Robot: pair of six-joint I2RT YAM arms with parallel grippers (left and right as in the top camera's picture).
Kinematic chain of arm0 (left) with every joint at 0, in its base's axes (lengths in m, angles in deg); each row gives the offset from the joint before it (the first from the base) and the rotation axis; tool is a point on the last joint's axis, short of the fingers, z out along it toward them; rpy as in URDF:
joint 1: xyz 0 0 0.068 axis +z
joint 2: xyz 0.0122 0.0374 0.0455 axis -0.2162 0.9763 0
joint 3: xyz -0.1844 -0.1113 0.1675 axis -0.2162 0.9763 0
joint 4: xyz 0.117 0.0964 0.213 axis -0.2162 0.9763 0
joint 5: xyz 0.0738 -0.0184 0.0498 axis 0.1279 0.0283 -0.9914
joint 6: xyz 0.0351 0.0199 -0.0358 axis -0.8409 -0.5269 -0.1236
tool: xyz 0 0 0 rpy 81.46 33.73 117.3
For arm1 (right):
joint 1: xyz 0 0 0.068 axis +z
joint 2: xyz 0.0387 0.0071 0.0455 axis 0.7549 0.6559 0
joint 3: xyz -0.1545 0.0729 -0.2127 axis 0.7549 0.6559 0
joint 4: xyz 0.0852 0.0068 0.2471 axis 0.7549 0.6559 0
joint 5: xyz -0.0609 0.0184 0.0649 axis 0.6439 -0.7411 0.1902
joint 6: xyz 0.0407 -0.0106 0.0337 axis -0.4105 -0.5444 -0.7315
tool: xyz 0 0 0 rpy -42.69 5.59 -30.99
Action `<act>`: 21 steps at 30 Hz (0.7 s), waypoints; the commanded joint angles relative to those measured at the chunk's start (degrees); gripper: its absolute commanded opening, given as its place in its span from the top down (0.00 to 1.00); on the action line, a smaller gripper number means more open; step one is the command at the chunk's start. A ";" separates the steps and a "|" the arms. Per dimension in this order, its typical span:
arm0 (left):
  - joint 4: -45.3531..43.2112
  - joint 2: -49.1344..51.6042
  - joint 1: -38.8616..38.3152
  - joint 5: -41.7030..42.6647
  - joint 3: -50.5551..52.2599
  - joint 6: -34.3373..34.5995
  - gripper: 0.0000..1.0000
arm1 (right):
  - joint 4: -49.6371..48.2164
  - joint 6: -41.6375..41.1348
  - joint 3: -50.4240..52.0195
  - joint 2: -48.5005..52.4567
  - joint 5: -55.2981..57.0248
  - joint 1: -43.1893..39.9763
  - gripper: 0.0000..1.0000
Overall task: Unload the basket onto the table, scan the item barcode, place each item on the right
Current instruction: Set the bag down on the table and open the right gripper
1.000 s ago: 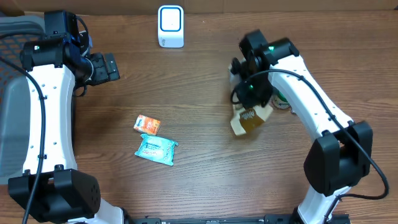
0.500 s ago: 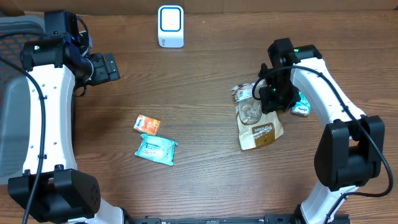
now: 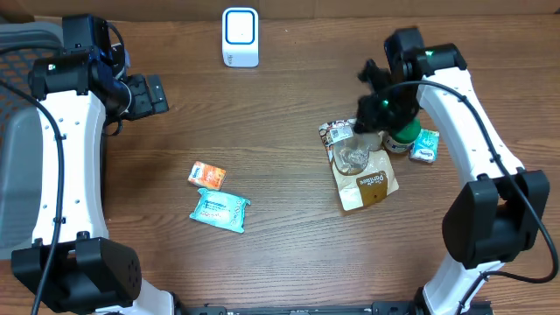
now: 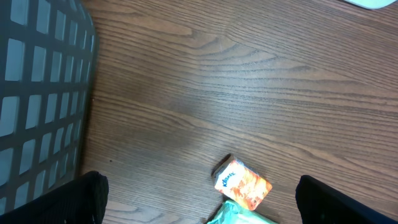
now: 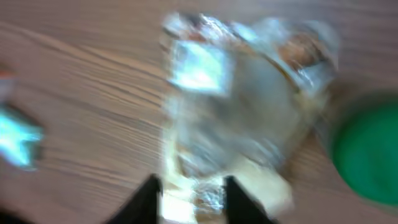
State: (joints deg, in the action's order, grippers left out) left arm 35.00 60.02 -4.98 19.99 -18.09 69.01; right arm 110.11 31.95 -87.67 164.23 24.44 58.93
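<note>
- The snack bag (image 3: 363, 175) lies flat on the table (image 3: 289, 254), right of centre in the overhead view.
- Its long axis is set nearly up-and-down the frame with a slight tilt. The brown printed end is turned toward the bottom edge and the crumpled, silvery end toward the upper left.
- A clear window is seen across its middle, with a tan label panel below it.
- The right gripper (image 3: 369, 115) is held over the bag's upper end, just beside a green-capped bottle (image 3: 403, 136). The arm is arched in from the lower right corner.
- The right wrist view is blurred, so it cannot be told whether the fingers (image 5: 149, 196) are closed on the bag.
- The left gripper (image 3: 150, 94) is spread wide at upper left, with nothing held.
- The white scanner (image 3: 240, 37) is stood at the top edge, well apart from the bag.
</note>
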 commanded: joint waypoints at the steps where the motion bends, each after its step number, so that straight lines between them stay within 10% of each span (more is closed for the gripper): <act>1: 0.00 0.35 -0.02 -0.59 -0.39 0.17 0.01 | -4.26 -1.22 1.25 -0.15 -11.80 2.64 0.87; 21: 0.00 0.35 -0.13 -0.57 -0.39 0.17 0.01 | -19.21 -15.23 15.08 8.15 11.89 9.42 0.80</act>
State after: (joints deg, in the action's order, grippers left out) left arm 35.02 60.02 -4.98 19.99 -18.09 69.03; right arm 90.99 17.78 -72.94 171.44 32.24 69.26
